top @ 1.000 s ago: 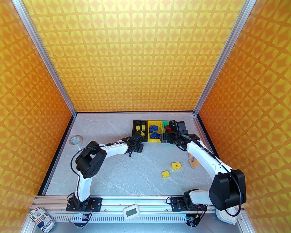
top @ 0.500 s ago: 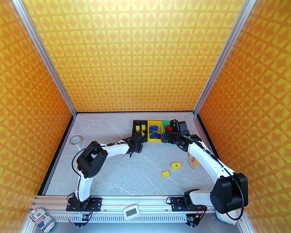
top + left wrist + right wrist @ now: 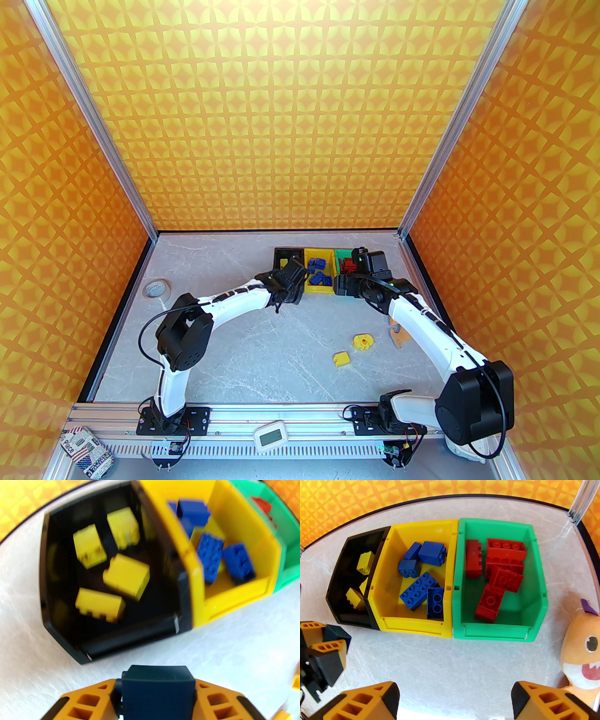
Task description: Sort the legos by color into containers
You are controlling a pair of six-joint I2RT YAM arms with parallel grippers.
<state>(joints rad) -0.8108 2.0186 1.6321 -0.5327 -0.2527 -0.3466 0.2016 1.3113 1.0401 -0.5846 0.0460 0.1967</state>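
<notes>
As the right pincer (image 3: 454,699) hangs spread, a dark brick (image 3: 158,692) sits pinched in the left pincer (image 3: 156,686).

The top camera looks down from high behind the arm bases (image 3: 173,417) across the whole worktop (image 3: 243,356). Each wrist camera sits close, looking forward and down past its own fingers (image 3: 363,702); both take in the black bin (image 3: 45,578) and yellow bin (image 3: 412,625).

Glossy plastic containers (image 3: 412,626), fuzzy plush monster (image 3: 574,641), perhaps stone tabletop (image 3: 450,662).

The left tool (image 3: 290,276) (gripping a dark brick (image 3: 158,688)) has moved toward the black bin (image 3: 131,638).
</notes>
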